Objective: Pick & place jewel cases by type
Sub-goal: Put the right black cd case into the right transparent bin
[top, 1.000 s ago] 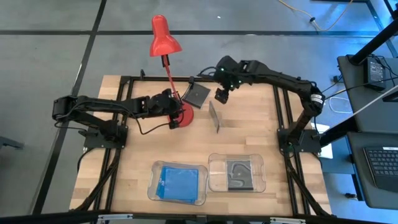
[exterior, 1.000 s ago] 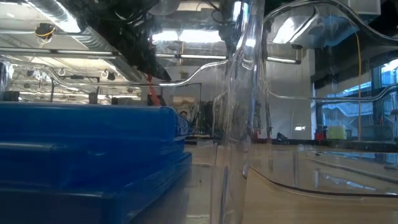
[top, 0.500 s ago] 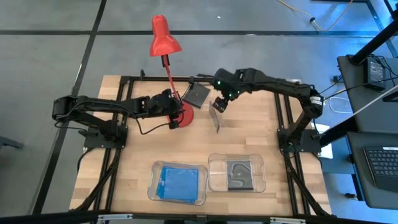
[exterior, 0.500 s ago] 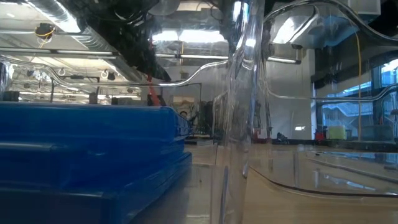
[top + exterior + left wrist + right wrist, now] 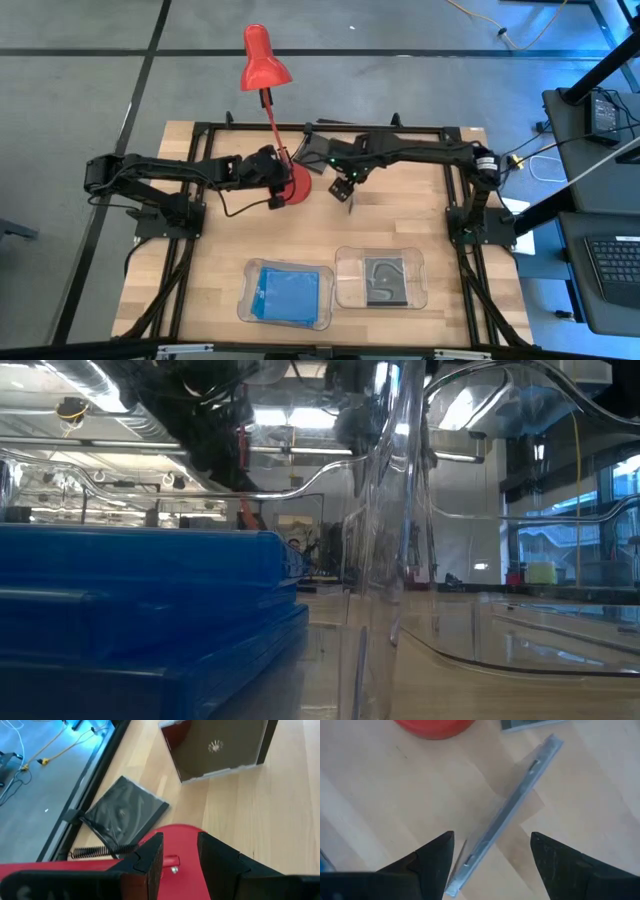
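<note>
A thin jewel case (image 5: pixel 349 200) stands on its edge on the table; it looks dark and clear in the left wrist view (image 5: pixel 215 747). My right gripper (image 5: pixel 344 185) is open above it, pointing down, one finger on each side of its top edge (image 5: pixel 510 815) without touching. A dark jewel case (image 5: pixel 311 150) lies flat near the far edge beside the lamp base (image 5: pixel 125 815). My left gripper (image 5: pixel 274 190) is open over the red lamp base (image 5: pixel 185 835). Blue cases (image 5: pixel 288 293) fill the left tray, and a dark case (image 5: pixel 385 280) lies in the right tray.
The red desk lamp (image 5: pixel 265 60) rises from its round base (image 5: pixel 296 185) between the two grippers. Two clear trays (image 5: pixel 345 262) sit side by side near the table's near edge. In the low view the blue stack (image 5: pixel 150 610) and a tray wall (image 5: pixel 390 560) block most of the scene.
My right gripper has moved from beside the flat dark case toward the table's near edge and slightly left, ending over the standing case. The arm now covers part of the flat dark case. The cases have stayed in place.
</note>
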You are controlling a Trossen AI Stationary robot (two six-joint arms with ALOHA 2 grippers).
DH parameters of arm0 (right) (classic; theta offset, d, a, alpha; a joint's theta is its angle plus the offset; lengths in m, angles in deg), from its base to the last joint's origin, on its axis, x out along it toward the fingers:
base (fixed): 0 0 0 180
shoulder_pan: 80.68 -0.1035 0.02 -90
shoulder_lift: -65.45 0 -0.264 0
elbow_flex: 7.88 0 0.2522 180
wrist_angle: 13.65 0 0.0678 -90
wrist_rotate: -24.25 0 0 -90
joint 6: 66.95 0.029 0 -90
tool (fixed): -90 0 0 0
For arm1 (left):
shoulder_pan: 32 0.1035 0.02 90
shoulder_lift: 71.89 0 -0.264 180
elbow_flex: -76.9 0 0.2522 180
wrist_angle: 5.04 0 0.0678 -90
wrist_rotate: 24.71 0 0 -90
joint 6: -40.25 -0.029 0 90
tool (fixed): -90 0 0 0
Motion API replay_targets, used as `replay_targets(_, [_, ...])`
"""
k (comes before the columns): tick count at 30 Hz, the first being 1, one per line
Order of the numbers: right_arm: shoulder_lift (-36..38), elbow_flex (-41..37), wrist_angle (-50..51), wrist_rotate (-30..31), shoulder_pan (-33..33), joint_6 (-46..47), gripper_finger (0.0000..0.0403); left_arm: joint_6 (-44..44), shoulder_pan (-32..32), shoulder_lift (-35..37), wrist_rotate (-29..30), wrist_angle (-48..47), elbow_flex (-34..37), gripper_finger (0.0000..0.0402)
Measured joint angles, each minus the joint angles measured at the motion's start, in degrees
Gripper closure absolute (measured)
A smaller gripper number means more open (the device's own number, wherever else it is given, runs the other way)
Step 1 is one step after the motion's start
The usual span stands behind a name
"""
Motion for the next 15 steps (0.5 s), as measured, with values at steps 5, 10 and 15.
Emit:
replay_targets(5, [-1.6, 0.0, -0.5, 0.2, 0.0, 0.0, 0.0136, 0.0, 0.0, 0.0, 0.0, -1.5, 0.0, 0.0284])
replay_targets(10, [-2.0, 0.0, -0.8, 0.3, 0.0, 0.2, 0.0143, 0.0, 0.0, 0.0, 0.0, -1.9, 0.0, 0.0284])
replay_targets(15, [-2.4, 0.0, -0.8, 0.3, 0.0, 0.3, 0.0184, 0.0, 0.0, 0.0, 0.0, -1.9, 0.0, 0.0284])
